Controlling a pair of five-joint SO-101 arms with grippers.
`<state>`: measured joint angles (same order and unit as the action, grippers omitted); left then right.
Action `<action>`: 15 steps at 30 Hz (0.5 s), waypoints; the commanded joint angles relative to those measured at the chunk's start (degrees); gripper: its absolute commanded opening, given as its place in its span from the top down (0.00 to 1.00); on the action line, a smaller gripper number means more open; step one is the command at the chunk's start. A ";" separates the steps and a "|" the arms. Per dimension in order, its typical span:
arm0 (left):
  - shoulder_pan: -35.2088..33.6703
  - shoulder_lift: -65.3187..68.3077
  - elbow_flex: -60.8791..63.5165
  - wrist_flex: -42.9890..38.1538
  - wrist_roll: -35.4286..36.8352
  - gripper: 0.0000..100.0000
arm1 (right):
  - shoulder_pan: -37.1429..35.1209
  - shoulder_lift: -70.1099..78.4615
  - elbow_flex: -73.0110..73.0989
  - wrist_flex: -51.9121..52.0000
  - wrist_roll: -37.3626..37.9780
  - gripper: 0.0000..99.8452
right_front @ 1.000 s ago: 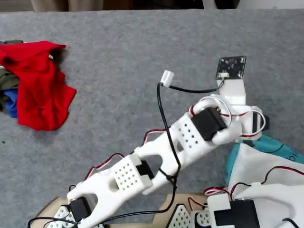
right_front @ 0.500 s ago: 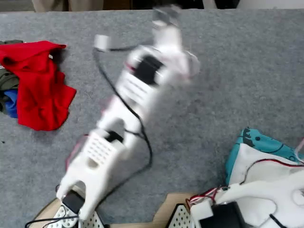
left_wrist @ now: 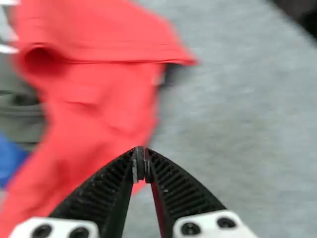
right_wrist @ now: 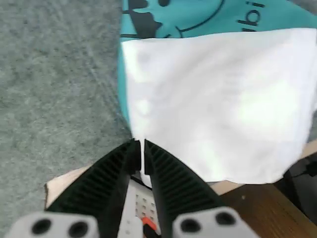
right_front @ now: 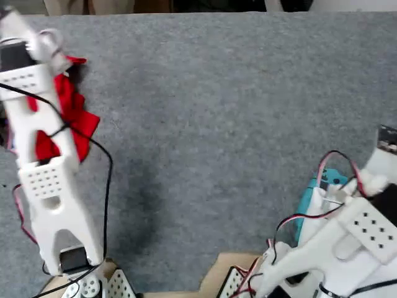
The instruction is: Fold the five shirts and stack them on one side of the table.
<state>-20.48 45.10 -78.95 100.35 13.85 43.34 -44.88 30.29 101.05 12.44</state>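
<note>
A crumpled red shirt (left_wrist: 94, 84) lies at the table's far left, on top of a blue garment (left_wrist: 10, 158) and a grey-green one (left_wrist: 15, 99). My left gripper (left_wrist: 139, 168) hangs shut just above the red shirt, nothing between its fingers. In the high view my left arm (right_front: 37, 124) covers much of the red shirt (right_front: 77, 118). At the near right corner a folded white shirt (right_wrist: 218, 104) rests on a folded teal shirt (right_wrist: 188, 17). My right gripper (right_wrist: 138, 148) is shut at the white shirt's near edge, and my right arm (right_front: 353, 230) hides most of the teal shirt (right_front: 308, 202).
The grey felt table top (right_front: 217, 105) is open across the middle and back. A wooden base plate (right_front: 217, 270) holds the arm mounts at the front edge. Dark wood (right_wrist: 257, 208) shows past the stack's corner.
My left arm swung from the folded stack at the right, across the middle, to the far left over the red shirt. My right gripper shifted to the left beside the stack.
</note>
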 commanded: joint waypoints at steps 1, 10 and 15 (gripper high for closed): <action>-3.78 -6.90 12.84 0.70 -4.40 0.97 | -7.87 -0.84 0.31 0.97 -5.80 0.98; -6.68 -5.58 30.42 -5.98 -5.36 0.89 | -23.16 1.98 0.04 0.97 -12.75 0.98; -6.59 -4.97 28.57 -6.07 -4.84 0.97 | -23.16 1.80 0.13 0.97 -12.22 0.98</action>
<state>-26.81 41.49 -48.53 93.76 8.84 20.84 -43.12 30.37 101.05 0.66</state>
